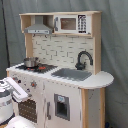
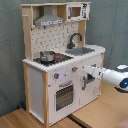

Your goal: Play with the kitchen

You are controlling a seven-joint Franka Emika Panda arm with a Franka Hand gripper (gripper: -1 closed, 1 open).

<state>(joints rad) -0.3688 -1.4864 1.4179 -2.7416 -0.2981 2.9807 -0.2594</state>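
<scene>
The kitchen (image 1: 60, 70) (image 2: 60, 60) stands upright on a wooden floor (image 2: 20, 119) before a grey curtain (image 2: 11, 50). The white arm (image 2: 116, 76) reaches level toward its front panel, the pincer (image 2: 90, 70) beside the cabinet door; whether open or closed, I cannot tell.

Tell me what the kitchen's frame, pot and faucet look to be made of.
The kitchen: its frame looks like light unfinished wood, pale tan with matt edges, and the panels painted white. The pot looks like metal, silvery with a shine. The faucet is matt black, plastic or painted wood; the look leaves that open.
</scene>
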